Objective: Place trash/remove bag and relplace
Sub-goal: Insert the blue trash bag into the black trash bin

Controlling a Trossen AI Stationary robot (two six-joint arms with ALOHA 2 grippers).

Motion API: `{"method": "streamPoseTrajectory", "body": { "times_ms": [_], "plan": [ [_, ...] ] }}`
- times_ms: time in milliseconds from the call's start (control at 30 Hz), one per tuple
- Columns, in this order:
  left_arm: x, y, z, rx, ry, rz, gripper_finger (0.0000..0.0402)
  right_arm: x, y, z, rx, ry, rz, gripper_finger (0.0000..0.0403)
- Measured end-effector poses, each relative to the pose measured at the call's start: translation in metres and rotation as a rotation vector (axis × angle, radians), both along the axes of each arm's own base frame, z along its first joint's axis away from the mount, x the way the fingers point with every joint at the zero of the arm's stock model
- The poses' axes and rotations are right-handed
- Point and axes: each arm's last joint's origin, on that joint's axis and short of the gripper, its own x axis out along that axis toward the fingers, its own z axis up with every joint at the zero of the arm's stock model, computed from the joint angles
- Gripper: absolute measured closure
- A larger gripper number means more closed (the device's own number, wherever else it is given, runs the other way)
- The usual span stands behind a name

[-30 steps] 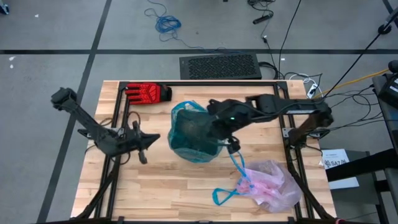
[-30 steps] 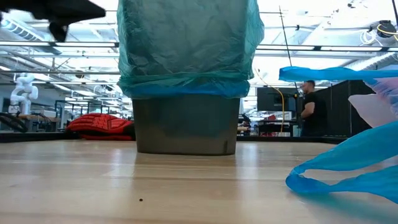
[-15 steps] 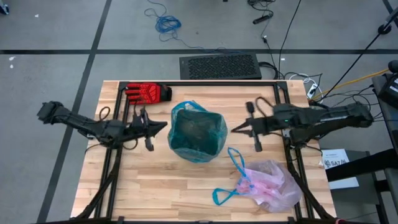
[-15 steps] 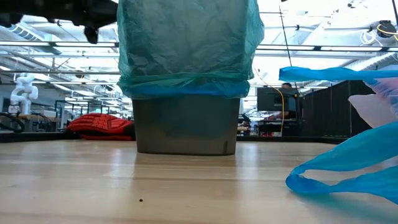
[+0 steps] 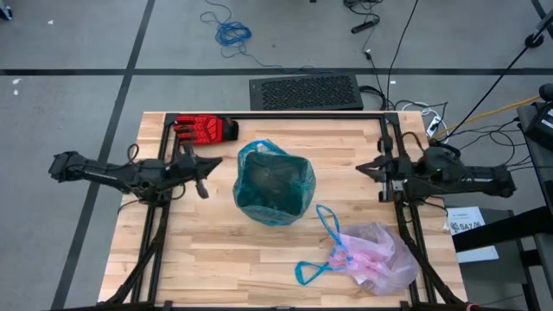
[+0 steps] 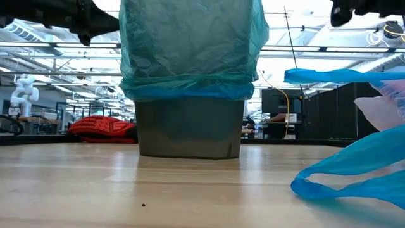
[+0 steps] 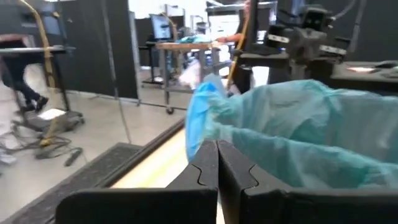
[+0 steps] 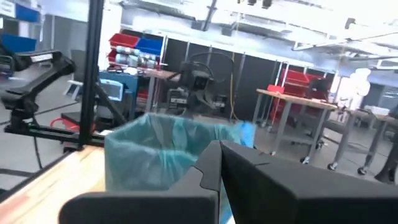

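Observation:
A grey bin (image 6: pixel 188 130) stands mid-table, lined with a teal-green plastic bag (image 5: pixel 275 183) folded over its rim. The pale pink-white bag (image 5: pixel 378 257) lies crumpled on the table near the right front, its blue drawstring loops (image 5: pixel 315 266) spread toward the bin. No loose trash shows. My left gripper (image 5: pixel 218 163) hovers shut to the left of the bin, pointing level at it. My right gripper (image 5: pixel 359 169) hovers shut to the right of the bin, also level and pointing at it. Neither touches anything.
A red glove (image 5: pixel 206 129) lies at the far left of the table. Black frame rails (image 5: pixel 276 115) run along the table's far edge and sides. A black mat (image 5: pixel 307 92) lies on the floor beyond the far edge.
My right gripper has drawn back from over the bin toward the table's right edge, tipping from slanting down to level. My left gripper has swung toward the far edge, still pointing at the bin. The bin and both bags have stayed put.

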Motion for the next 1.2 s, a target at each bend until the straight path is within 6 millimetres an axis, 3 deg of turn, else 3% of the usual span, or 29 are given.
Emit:
{"method": "streamPoseTrajectory", "body": {
  "times_ms": [267,733,1000,1200],
  "plan": [
    [-0.003,0.006,-0.022,0.015,0.109,0.054,0.0402,0.009,-0.005,-0.053,0.076,0.004,-0.045,0.0403],
    [-0.033,0.009,-0.062,-0.048,0.007,0.068,0.0402,-0.008,-0.004,-0.059,0.097,-0.012,-0.042,0.0403],
    [-0.042,0.008,-0.022,0.049,-0.307,0.012,0.0402,-0.008,-0.004,-0.058,0.097,-0.023,-0.042,0.0403],
    [-0.040,0.013,0.001,0.044,-0.323,0.058,0.0402,-0.008,-0.004,-0.058,0.097,-0.022,-0.045,0.0403]
  ]
}}
